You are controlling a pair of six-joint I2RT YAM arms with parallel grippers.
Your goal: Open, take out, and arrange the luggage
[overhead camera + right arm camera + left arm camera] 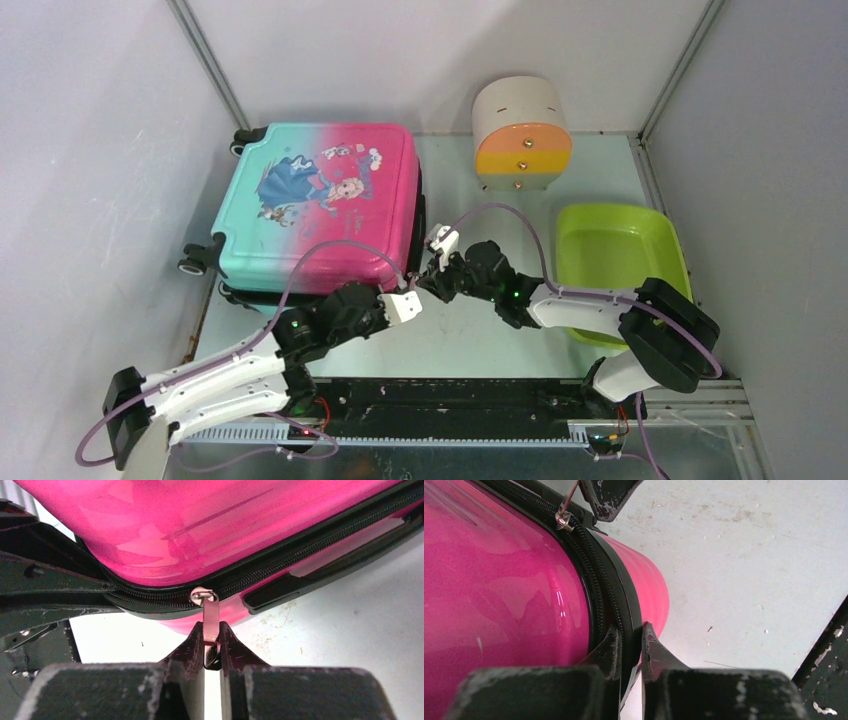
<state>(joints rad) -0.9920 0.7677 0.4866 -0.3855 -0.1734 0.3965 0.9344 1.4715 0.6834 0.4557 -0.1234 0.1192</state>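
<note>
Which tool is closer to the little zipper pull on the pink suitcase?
Right. The right tool pinches the zipper pull itself; the left tool grips the black zipper trim farther along.

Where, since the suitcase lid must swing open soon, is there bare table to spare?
Bare table: between suitcase and green tray, in front of the beige cylinder; also the near-edge strip. Crowded: the suitcase's near right corner, where left gripper and right gripper meet at the zipper pull.

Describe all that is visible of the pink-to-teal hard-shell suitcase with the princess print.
The glossy pink-to-teal suitcase lies flat and closed, print up, with its black wheels on the teal side. A black zipper runs round its seam. The right gripper pinches its metal zipper pull; the left gripper clamps the black trim.
</note>
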